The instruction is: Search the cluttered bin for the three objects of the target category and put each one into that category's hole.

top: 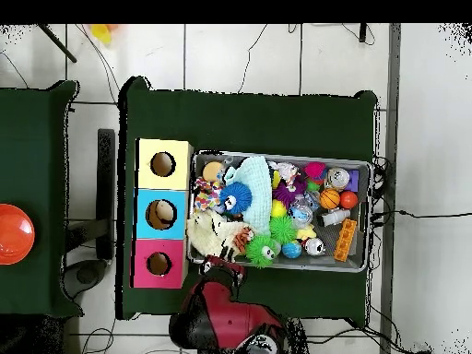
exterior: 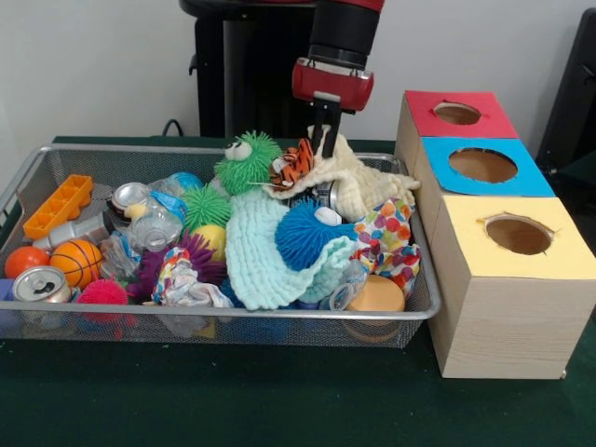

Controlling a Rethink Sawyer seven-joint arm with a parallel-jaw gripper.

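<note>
The wire mesh bin [exterior: 112, 150] stands on the green table and is full of clutter; it also shows in the overhead view [top: 277, 155]. An orange black-striped plush tiger [exterior: 292, 166] lies on top of a cream cloth [exterior: 361, 184] at the bin's far side; in the overhead view the tiger [top: 242, 239] is near the robot-side rim. My gripper [exterior: 325, 144] hangs down at a tilt right beside the tiger, touching or just above the cream cloth. The tan-brown teddy bear and any third plush animal are hidden.
Three boxes stand beside the bin, each with a hole: red [exterior: 424, 112], blue [exterior: 438, 149], yellow [exterior: 466, 219]. In the bin lie a green googly-eyed spiky ball [exterior: 248, 160], a blue spiky ball [exterior: 307, 233], a mint cloth [exterior: 256, 256], a small basketball [exterior: 76, 261], a can [exterior: 39, 284].
</note>
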